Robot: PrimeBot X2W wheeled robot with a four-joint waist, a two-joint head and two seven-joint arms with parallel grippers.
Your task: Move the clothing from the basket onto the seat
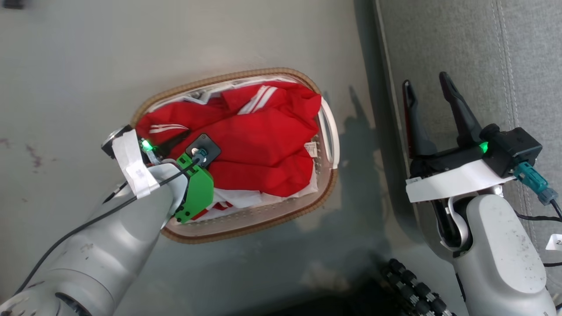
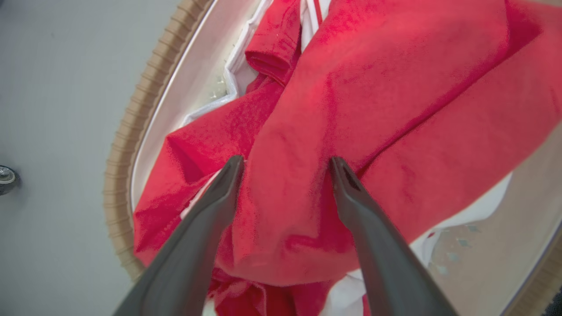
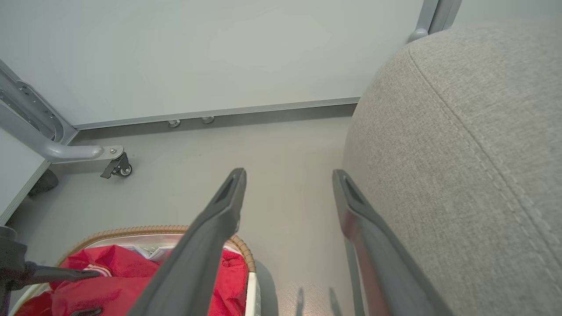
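Note:
The red clothing [image 1: 259, 140] with white stripes lies heaped in the oval basket [image 1: 228, 77] on the floor. My left gripper [image 1: 178, 142] reaches down towards it at the basket's left end. In the left wrist view this gripper [image 2: 286, 164] is open, its two fingers just above the clothing [image 2: 395, 87] on either side of a raised fold, inside the woven rim of the basket [image 2: 131, 131]. My right gripper [image 1: 428, 94] is open and holds nothing, hovering at the edge of the grey seat [image 1: 483, 52]. The right wrist view shows the right gripper [image 3: 288, 175], the seat [image 3: 461, 153] and the basket [image 3: 153, 230].
Grey floor [image 1: 88, 66] surrounds the basket. A metal frame on a caster [image 3: 118, 166] stands by the wall to the far left, and a baseboard [image 3: 263, 114] runs along the wall. A black ribbed hose [image 1: 412, 289] lies by my right arm's base.

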